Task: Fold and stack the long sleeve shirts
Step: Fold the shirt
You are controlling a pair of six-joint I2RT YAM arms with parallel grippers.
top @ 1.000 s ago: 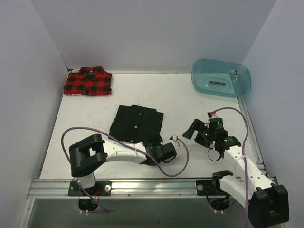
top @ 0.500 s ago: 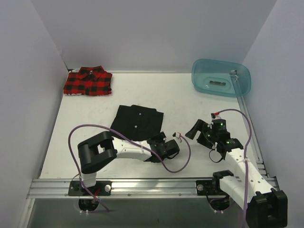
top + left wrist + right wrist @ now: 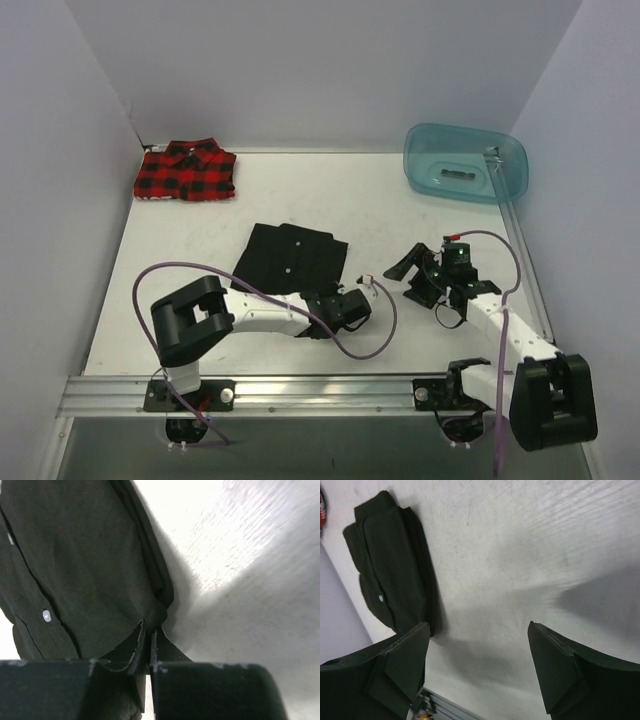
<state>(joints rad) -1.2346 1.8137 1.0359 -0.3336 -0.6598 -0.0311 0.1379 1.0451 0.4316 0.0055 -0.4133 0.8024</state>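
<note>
Top camera: fixed high behind the near edge, looking down and forward. It takes in the whole desk (image 3: 420, 230) out to the far corners.

Left wrist camera: very close, sighting along the left gripper (image 3: 147, 630) onto the black shirt (image 3: 75, 555).

Right wrist camera: low, looking past the right gripper (image 3: 476, 625) toward the far left corner.

All three views share the black shirt.
</note>
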